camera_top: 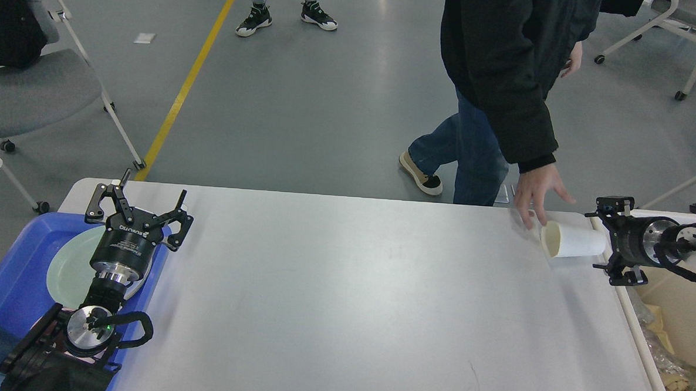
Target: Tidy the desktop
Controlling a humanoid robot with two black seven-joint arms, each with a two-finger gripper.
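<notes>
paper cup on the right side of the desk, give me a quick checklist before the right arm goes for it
1. Cup reachable: ok. The paper cup lies on its side near the far right corner of the desktop, mouth facing left.
2. Right tool lined up: ok. It sits just right of the cup's base.
3. Right tool open: ok. Its fingers are spread above and below the cup's level.
4. Workspace free of people: not ok. A person's hand is at the cup's rim.
5. Drop spot ready: ok. The white bin stands right beside the desk.
6. Left tool out of the way: ok. It is open over the blue tray.
</notes>
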